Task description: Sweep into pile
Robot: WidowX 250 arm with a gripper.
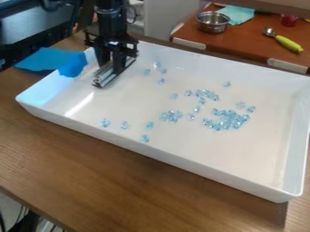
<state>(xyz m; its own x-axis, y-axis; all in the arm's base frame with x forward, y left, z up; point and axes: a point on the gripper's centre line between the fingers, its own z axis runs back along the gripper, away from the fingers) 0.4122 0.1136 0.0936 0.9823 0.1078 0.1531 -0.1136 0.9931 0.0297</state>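
Currently one white tray (224,174), rectangular, smooth, glossy, with raised walls and rounded corners, set on one wood-grain table (72,158). One black gripper (111,69) over the tray's far left part, one finger to each side of one metal bar (104,77). Jaws parted only by about the bar's width, apparently clamped on it. Bar silvery, straight, grooved, lying at a slant.

Blue beads (227,120) all inside the tray, clear, faceted, glassy-looking. Three main clumps: largest right of middle, a smaller one to its left, a third just beyond these two. Beads in the clumps crowd too closely to count. Outliers: about four toward the far wall, right of the gripper; four spaced along the near left side; one alone at far right; a few between the clumps.

One matte blue sheet (45,59) at the tray's far left edge. Far right, on one reddish-brown surface (245,43): one round metal pot (212,25), one teal cloth (237,14), one spoon with a yellow-green handle (288,43).
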